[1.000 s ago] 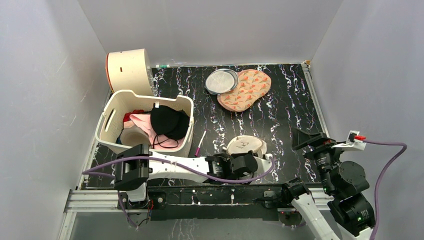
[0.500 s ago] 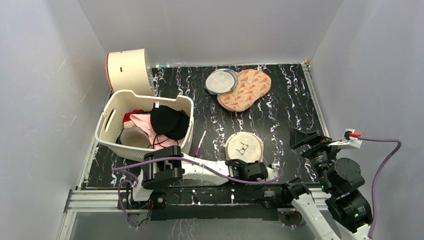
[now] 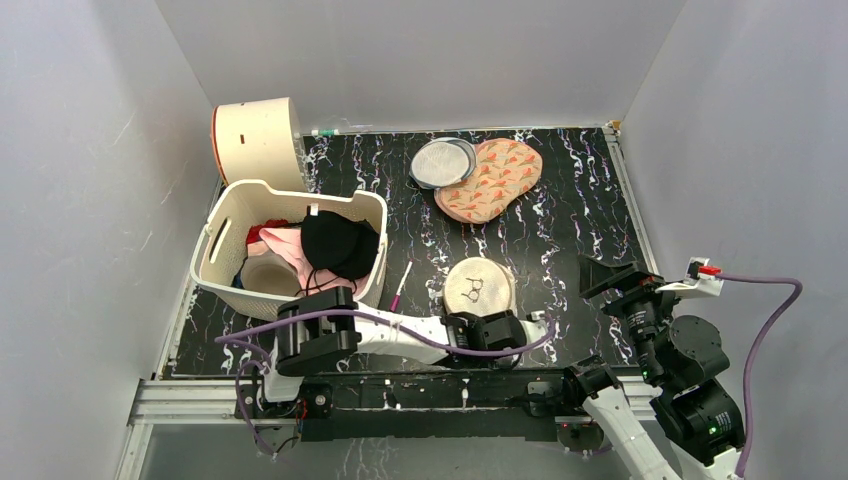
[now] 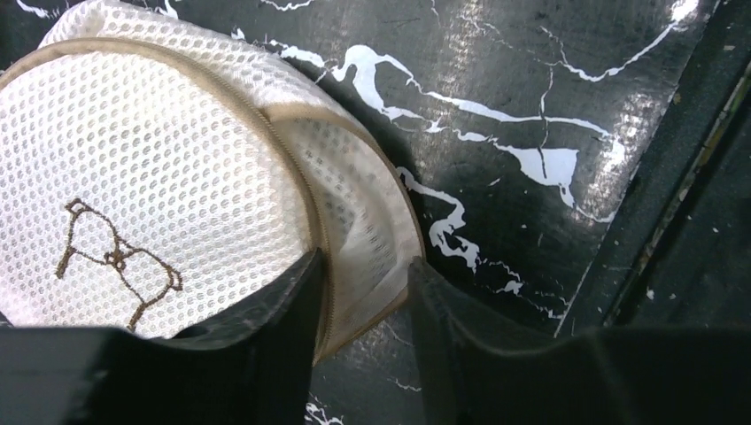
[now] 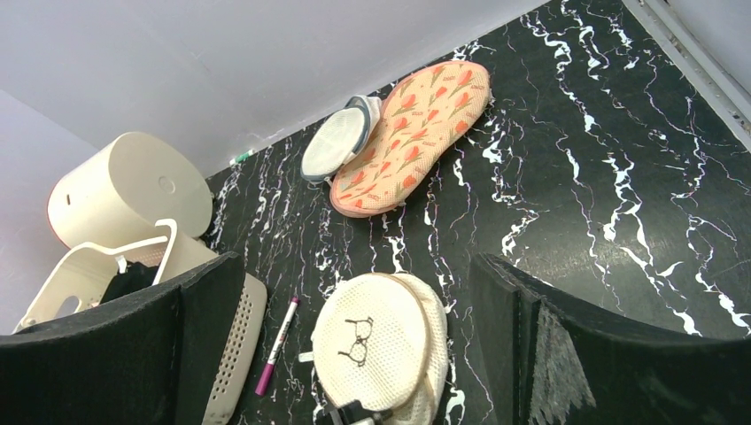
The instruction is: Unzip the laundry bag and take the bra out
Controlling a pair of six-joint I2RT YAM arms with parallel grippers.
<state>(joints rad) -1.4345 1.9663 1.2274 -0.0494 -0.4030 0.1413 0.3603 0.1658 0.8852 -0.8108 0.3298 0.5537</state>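
Note:
The laundry bag [image 3: 478,287], a round beige mesh pouch with a black bra drawing, lies face up on the black marbled table. Its zipped rim [image 4: 350,221] shows closed in the left wrist view. My left gripper [image 4: 363,283] is at the bag's near edge, jaws partly apart, with the rim's mesh lying between the fingers [image 4: 266,341]. My right gripper [image 3: 610,275] hovers to the right of the bag, wide open and holding nothing; its view looks down on the bag [image 5: 381,341]. The bra is hidden.
A white basket [image 3: 215,250] of black and pink clothes stands at the left, with a cream cylinder [image 3: 258,140] behind it. A pink marker [image 3: 401,287] lies left of the bag. A grey mesh pouch [image 3: 444,162] and an orange-patterned pouch [image 3: 492,178] lie at the back.
My left gripper's jaws have come apart from shut. The bag has settled flat, face up, a little left and farther back. The left arm's elbow swung right; the right arm shifted slightly.

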